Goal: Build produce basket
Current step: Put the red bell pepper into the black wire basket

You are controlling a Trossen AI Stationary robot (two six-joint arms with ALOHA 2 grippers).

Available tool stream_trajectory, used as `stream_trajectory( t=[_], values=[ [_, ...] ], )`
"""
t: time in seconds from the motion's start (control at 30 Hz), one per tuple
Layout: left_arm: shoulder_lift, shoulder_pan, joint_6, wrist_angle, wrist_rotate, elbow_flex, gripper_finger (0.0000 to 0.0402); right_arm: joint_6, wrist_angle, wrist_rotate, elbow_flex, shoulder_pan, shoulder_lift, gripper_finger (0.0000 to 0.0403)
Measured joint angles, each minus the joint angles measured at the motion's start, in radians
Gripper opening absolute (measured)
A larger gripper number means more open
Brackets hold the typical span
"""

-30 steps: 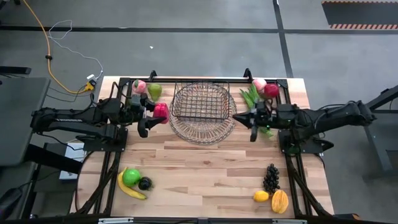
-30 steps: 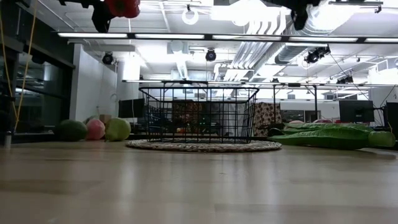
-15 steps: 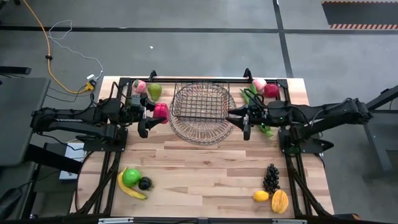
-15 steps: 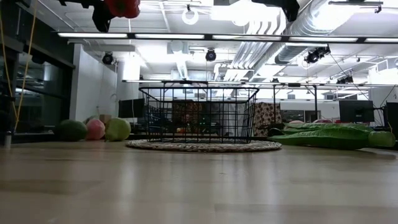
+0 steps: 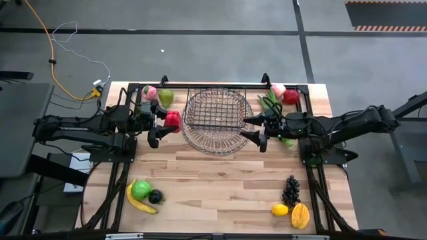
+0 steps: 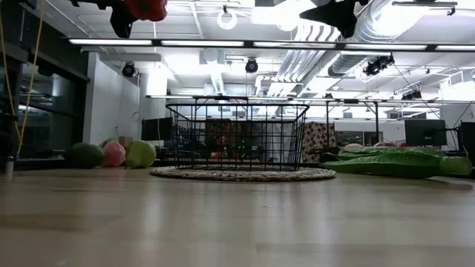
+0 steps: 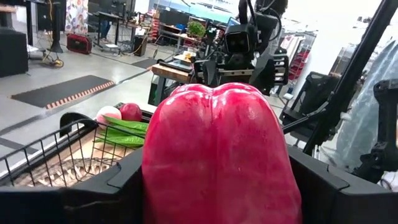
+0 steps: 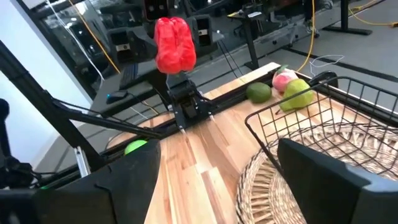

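My left gripper (image 5: 167, 122) hangs left of the basket, shut on a red lobed fruit (image 5: 173, 120) that fills the left wrist view (image 7: 217, 155). The dark wire basket (image 5: 215, 109) stands on a round woven tray (image 5: 217, 141) at the table's far middle. My right gripper (image 5: 257, 132) hovers open and holds nothing at the basket's right side, above the tray's rim; in the low view it shows high up (image 6: 338, 11). The rest of the produce lies in four groups on the table. My left gripper pinches the red fruit by its two opposite sides (image 7: 152, 180) between the two fingers (image 7: 93, 199). The fingers reach in level from the table's left. The fruit is lifted well clear of the table (image 6: 146, 9), its lobed end pointing toward the basket.
Far left lie a pink peach (image 5: 149, 91) and a green fruit (image 5: 165, 97). Far right are a peach (image 5: 277, 89), a red apple (image 5: 291, 97) and a leafy bunch (image 5: 269, 105). Near left are a banana (image 5: 140, 202), a green apple and a plum. Near right are grapes (image 5: 291, 190), a lemon and a mango.
My right gripper has moved toward the table's left, up to the basket's right side, and its fingers have opened from shut.
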Motion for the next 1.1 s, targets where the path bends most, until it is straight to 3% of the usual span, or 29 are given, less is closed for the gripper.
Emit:
stream_trajectory(
  t=[0.1, 0.23, 0.6, 0.87, 0.97, 1.1],
  values=[
    [0.043, 0.005, -0.074, -0.006, -0.057, 0.020, 0.0255, -0.003, 0.002, 0.003, 0.000, 0.000, 0.000, 0.0314],
    [0.179, 0.041, -0.054, -0.051, -0.090, 0.116, 0.0255, -0.003, 0.010, 0.004, 0.000, -0.006, 0.000, 0.0314],
    [0.720, 0.255, 0.129, -0.492, -0.085, 0.598, 0.0255, 0.031, 0.009, 0.004, 0.000, -0.008, 0.000, 0.0314],
    [1.065, 0.364, 0.269, -0.724, -0.066, 0.892, 0.0255, 0.060, 0.008, 0.004, -0.001, -0.008, 0.000, 0.0314],
    [1.169, 0.384, 0.238, -0.821, -0.057, 0.984, 0.0255, 0.061, 0.008, 0.004, -0.001, -0.007, 0.000, 0.0314],
    [1.279, 0.406, 0.050, -0.934, -0.044, 1.076, 0.0255, 0.083, 0.007, 0.004, -0.001, -0.007, 0.000, 0.0314]
  ],
)
